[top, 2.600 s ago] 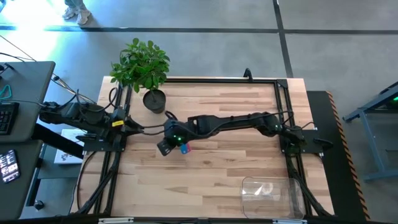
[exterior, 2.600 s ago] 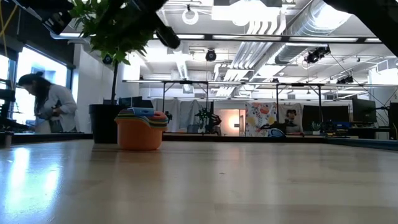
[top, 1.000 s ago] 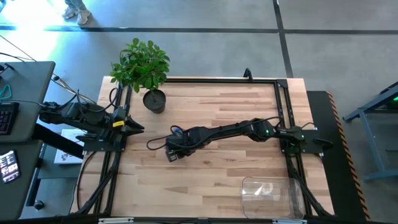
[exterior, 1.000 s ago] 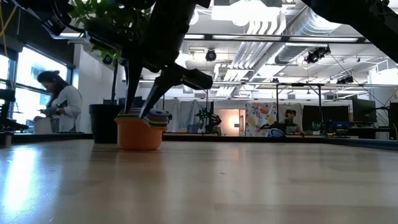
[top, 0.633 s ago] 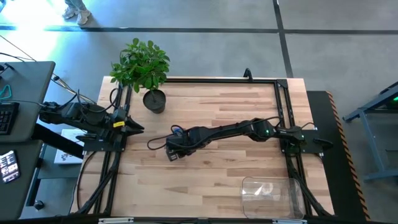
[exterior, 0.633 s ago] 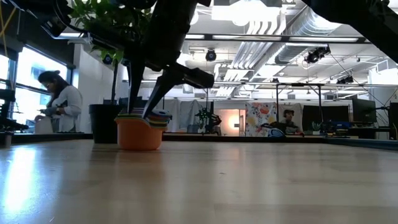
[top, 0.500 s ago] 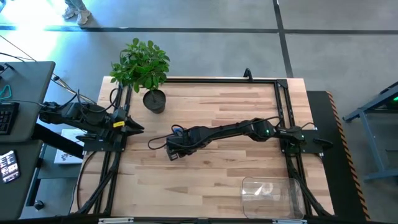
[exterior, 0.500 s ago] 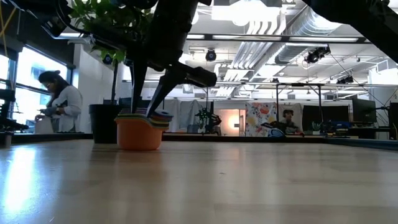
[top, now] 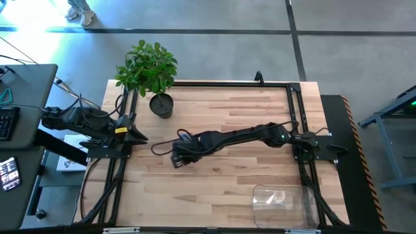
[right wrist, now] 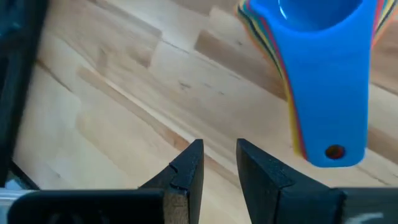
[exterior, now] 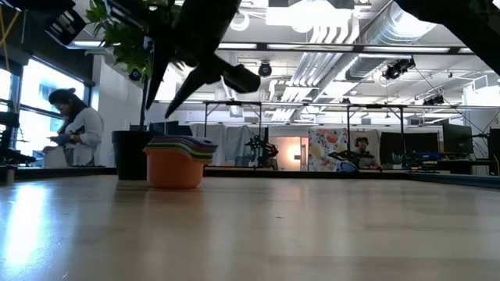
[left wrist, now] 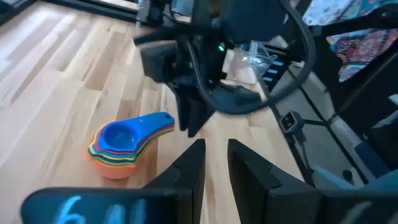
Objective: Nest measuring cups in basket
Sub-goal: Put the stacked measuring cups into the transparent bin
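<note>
The measuring cups (exterior: pixel 176 160) stand nested in one stack on the table, orange at the bottom and blue (left wrist: pixel 124 135) on top, with the handles fanned to one side (right wrist: pixel 329 124). My right gripper (right wrist: pixel 217 149) hovers just above the stack and touches nothing (exterior: pixel 176 94); its fingers stand nearly together. In the high view this gripper (top: pixel 175 158) hides the cups. My left gripper (top: pixel 136 135) waits at the table's left edge, fingers close together (left wrist: pixel 216 149). The clear basket (top: pixel 284 200) sits at the near right corner.
A dark plant pot (top: pixel 160 105) with a leafy plant (top: pixel 147 65) stands at the far left, behind the cups (exterior: pixel 129 154). Black frame rails (top: pixel 296 117) run along the table's sides. Bare wood (top: pixel 247 175) lies between the cups and the basket. A person (exterior: pixel 70 133) is in the room beyond.
My right gripper, which was down with its fingers at the stack's handles, has risen clear of the cups and shifted slightly toward the table's left edge. The cup stack has stayed on the table where it was.
</note>
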Controlling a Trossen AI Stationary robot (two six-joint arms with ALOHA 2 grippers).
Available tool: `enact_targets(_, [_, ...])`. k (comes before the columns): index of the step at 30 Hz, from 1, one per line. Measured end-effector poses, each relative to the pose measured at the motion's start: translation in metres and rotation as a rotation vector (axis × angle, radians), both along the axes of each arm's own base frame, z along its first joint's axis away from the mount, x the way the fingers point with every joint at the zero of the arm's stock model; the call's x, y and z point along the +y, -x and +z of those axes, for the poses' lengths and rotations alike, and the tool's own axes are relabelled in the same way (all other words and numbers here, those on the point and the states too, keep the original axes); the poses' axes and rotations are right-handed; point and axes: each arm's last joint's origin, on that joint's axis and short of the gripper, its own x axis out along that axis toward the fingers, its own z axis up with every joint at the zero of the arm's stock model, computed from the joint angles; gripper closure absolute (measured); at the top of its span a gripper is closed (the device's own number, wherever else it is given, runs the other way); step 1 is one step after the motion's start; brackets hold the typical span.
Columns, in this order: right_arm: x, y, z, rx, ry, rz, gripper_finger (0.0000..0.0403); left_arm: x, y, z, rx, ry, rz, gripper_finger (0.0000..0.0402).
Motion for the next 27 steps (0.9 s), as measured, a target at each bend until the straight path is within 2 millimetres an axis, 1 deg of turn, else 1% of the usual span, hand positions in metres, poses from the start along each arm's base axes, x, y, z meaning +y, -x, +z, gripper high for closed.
enact_targets(5, [-0.005,0.005,0.022,-0.052,0.036,-0.011,0.0316,0.002,0.007,-0.007,-0.05,-0.01,-0.007,0.0344])
enact_targets(9, [-0.011,0.009,0.039,-0.09,0.061,-0.023,0.0316,0.003,0.012,-0.013,-0.135,0.001,0.003,0.0344])
enact_targets(12, [-0.015,0.011,0.048,-0.115,0.074,-0.024,0.0316,0.004,0.014,-0.02,-0.195,-0.004,0.007,0.0344])
enact_targets(15, [-0.02,0.014,0.057,-0.137,0.084,-0.021,0.0316,0.006,0.017,-0.026,-0.247,-0.002,0.047,0.0344])
enact_targets(18, [-0.024,0.015,0.061,-0.147,0.083,-0.016,0.0316,0.008,0.018,-0.029,-0.311,0.007,0.082,0.0344])
enact_targets(22, [-0.029,0.016,0.065,-0.15,0.072,-0.005,0.0316,0.008,0.015,-0.033,-0.315,-0.001,0.116,0.0344])
enact_targets(27, [-0.03,0.016,0.068,-0.157,0.071,-0.006,0.0316,0.005,0.003,-0.048,-0.334,0.005,0.117,0.0344])
